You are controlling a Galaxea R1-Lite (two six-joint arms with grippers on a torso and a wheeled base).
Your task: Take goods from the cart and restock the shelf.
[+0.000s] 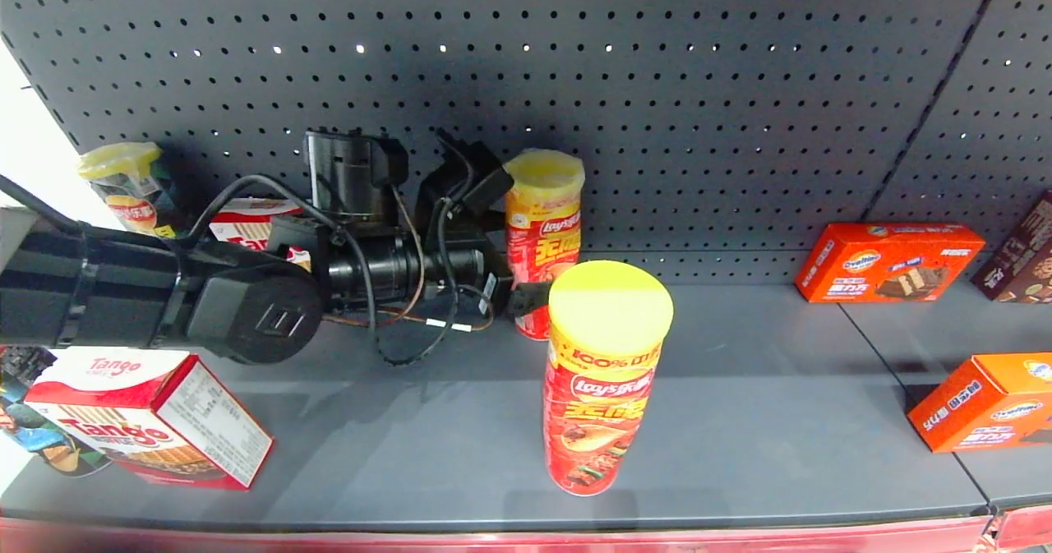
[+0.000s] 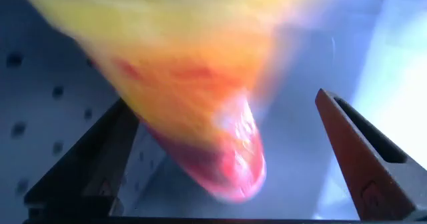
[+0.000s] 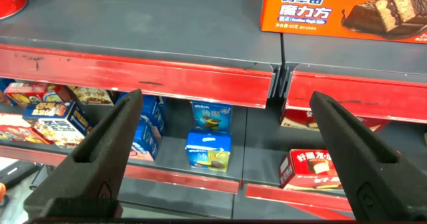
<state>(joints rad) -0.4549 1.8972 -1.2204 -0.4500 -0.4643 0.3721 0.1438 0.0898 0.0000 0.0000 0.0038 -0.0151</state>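
Two red chip cans with yellow lids stand upright on the grey shelf. One can stands near the front. The other can stands close to the pegboard back wall. My left arm comes in from the left, and my left gripper sits low around this rear can. In the left wrist view the can lies blurred between the spread fingers, with a gap on one side. My right gripper is open with nothing in it, level with the shelf's red front edge.
Two white-and-red wafer boxes and a third can sit at the left. Orange boxes and a brown box are at the right. Lower shelves hold small boxes.
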